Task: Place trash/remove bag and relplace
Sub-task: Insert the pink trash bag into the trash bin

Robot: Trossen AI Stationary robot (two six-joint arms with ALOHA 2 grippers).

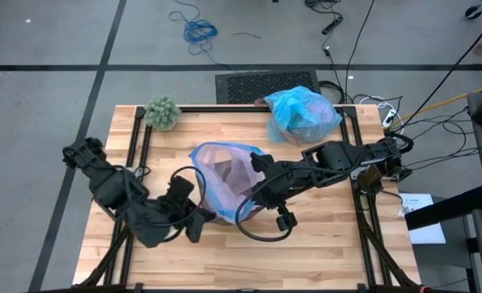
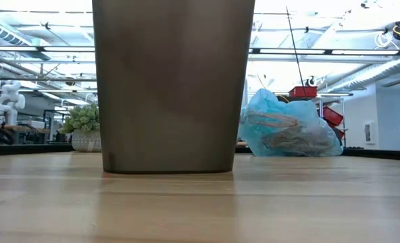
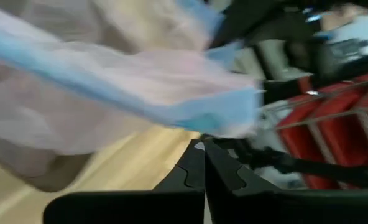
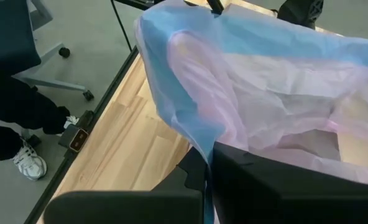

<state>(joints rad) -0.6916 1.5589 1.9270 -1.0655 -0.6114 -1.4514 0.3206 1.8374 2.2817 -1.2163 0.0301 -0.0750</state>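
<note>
Both arms reach inward, left gripper (image 1: 194, 213) empty and right gripper (image 1: 256, 165) fingers clamped on the pink bag's rim (image 1: 212, 152).

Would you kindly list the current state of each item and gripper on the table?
Pink bag with blue rim: draped open over the brown bin, which stands upright.
Light-blue bag: filled, bunched, resting at the table's far edge.
Green potted plant: untouched at the far left corner.
Left gripper: shut, at the pink bag's rim.
Right gripper: shut on that rim.
</note>
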